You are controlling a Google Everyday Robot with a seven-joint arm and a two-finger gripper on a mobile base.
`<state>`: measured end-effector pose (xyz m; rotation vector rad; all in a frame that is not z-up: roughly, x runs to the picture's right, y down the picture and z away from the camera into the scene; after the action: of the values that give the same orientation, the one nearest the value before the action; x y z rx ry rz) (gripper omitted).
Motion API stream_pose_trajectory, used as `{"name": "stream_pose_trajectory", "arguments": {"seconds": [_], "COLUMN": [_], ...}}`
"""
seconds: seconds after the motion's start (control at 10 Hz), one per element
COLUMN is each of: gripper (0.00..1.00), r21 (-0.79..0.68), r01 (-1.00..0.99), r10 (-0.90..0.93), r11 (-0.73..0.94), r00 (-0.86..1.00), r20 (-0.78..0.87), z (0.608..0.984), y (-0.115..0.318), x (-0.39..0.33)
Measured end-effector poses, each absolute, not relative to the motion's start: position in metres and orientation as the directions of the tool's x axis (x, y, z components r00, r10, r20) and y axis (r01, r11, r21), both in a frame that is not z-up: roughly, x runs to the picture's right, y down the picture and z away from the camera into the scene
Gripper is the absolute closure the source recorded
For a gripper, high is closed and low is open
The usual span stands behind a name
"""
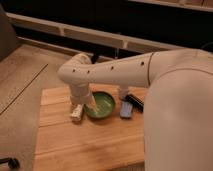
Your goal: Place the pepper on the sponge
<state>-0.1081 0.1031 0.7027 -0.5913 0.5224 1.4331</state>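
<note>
The robot's end effector (92, 106) hangs well above the table, in line with the left rim of the green bowl (101, 107), near the back of the wooden tabletop (85, 146), its jaws set wide; nothing can be made out between them. The pepper cannot be picked out anywhere in view and may be hidden in the bowl or behind the arm (112, 70). The light-blue sponge (126, 110) lies just right of the bowl with only blue showing on top, and a black bar (136, 101) sits close behind it.

The risks are mostly crowding. A whitish bottle (76, 113) lies on the bowl's left, and a low sideways sweep could shove it toward the tabletop's left edge. A jaw catching the rim could tip or drag the bowl into the sponge. The small, elongated pepper may also roll off the flat sponge if it is let go off-centre.
</note>
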Motion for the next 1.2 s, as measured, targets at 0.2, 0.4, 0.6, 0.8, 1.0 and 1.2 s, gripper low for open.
{"name": "stream_pose_trajectory", "arguments": {"seconds": [0.2, 0.4, 0.6, 0.8, 1.0, 1.2], "gripper": [0.35, 0.35, 0.35, 0.35, 0.35, 0.35], "r21": [-0.063, -0.08, -0.041, 0.087, 0.193, 0.223], "r01": [-0.997, -0.989, -0.97, -0.927, -0.895, -0.885], "r10": [0.761, 0.83, 0.872, 0.88, 0.884, 0.886], "r11": [0.053, 0.128, 0.241, 0.364, 0.402, 0.408], "r00": [0.082, 0.151, 0.235, 0.312, 0.325, 0.326], "r20": [-0.643, -0.537, -0.429, -0.359, -0.335, -0.329], "z": [0.703, 0.698, 0.681, 0.644, 0.61, 0.599], "y": [0.1, 0.061, 0.011, -0.041, -0.071, -0.079], "x": [-0.107, -0.101, -0.086, -0.056, -0.028, -0.02]}}
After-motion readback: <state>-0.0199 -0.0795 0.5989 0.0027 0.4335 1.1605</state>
